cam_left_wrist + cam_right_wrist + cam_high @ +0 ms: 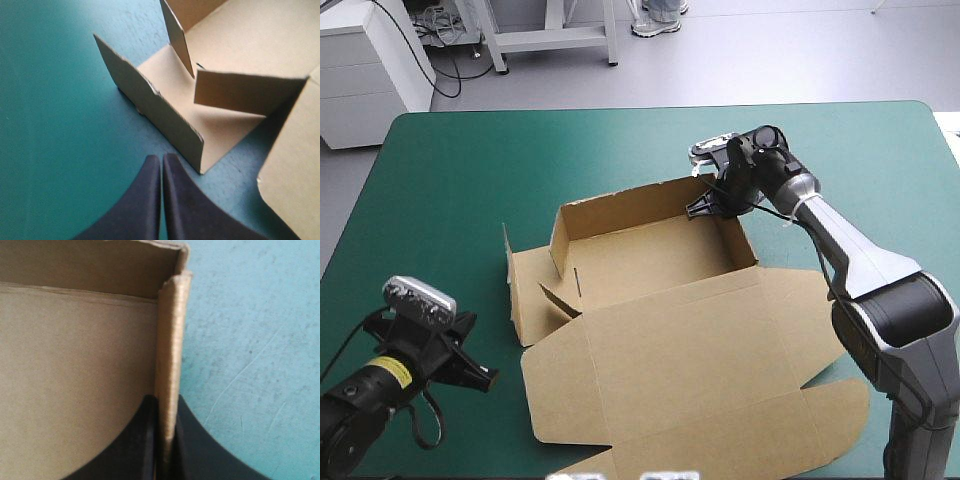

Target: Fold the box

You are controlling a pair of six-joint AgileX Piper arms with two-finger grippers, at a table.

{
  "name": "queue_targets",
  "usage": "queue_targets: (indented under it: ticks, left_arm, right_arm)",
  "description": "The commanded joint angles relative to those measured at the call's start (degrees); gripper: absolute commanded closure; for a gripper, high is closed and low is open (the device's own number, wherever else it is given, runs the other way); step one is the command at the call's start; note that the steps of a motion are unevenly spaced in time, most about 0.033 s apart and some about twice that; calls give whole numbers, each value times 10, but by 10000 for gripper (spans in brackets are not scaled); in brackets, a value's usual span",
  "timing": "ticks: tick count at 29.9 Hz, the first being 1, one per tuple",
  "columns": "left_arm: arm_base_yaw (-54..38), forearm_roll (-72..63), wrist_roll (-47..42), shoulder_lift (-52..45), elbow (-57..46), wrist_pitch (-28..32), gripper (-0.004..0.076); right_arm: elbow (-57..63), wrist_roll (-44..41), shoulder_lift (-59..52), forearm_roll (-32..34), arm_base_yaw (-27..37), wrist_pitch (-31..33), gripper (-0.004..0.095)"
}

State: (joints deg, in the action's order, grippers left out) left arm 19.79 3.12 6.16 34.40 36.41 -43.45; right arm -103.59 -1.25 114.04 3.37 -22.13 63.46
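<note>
Black fingers [140, 200] of the left end effector [161, 161] are seen nearest, pressed together into one pointed arch, and nothing is held between them. Their tips are directed at the box [690, 350] and lie just short of the near corner of its left flap [150, 107]. This flap stands upright on the teal-green cover [50, 100] of the counter [470, 160]. No contact with the board can be seen. In the high view this end effector is found at the near left of the box, apart from it.

The box is placed about the middle of the counter and is only partly formed. Its far wall [620, 205] and its right wall [738, 240] are raised, so that an open tray is made in the far half. On the left side of the tray, two shorter flaps [245, 92] are seen standing inside the left flap, and they are not tucked together. The lid [720, 400] is laid flat on the cover on the near side of the tray.

The right end effector [705, 207] is positioned at the far right corner of the box. Its fingers [200, 450] are almost closed, and the top edge of the right wall is clamped between them, one finger inside the tray and the other outside it. In the right wrist view this edge is shown thick and pale, and it is met by the far wall just ahead of the fingers.
</note>
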Motion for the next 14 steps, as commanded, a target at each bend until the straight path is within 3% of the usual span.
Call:
queue_targets:
  ticks: [1,8,14]
  left_arm:
    - [-1,-31,4,-49,-36,49,726]
    - [-1,-40,12,-102,-72,50,726]
    - [-1,-39,12,-108,-72,43,727]
  right_arm:
    - [-1,25,-18,20,0,41,836]
    - [-29,23,-18,36,0,37,697]
    - [-121,24,-18,33,0,83,575]
